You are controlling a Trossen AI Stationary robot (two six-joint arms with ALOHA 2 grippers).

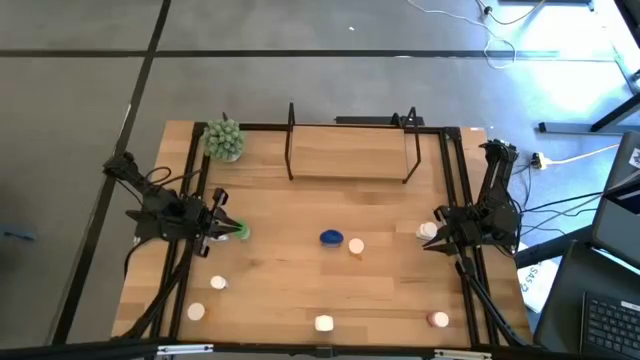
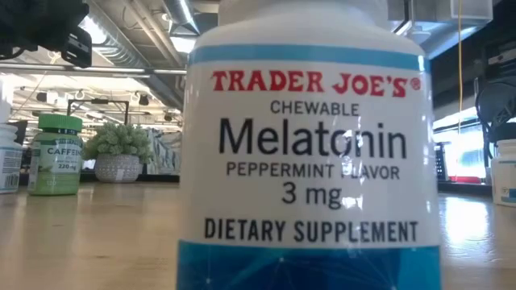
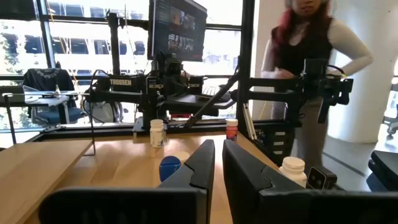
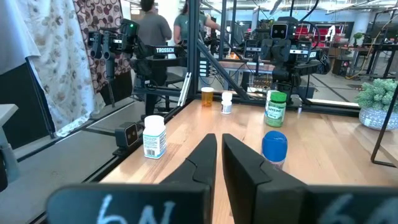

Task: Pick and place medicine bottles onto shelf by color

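Green bottle (image 1: 240, 231) just beside left hand (image 1: 222, 230), right hand (image 1: 432, 240) beside white bottle (image 1: 427, 230).

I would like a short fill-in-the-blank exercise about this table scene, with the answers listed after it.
1. The shelf at the table's far edge holds ___ bottles.
2. The bottle near the table's middle has a ___ cap.
3. The plant ball stands beside the shelf's ___ end in the high view.
4. The left gripper and the right gripper are both ___.

Missing words: no; blue; left; shut
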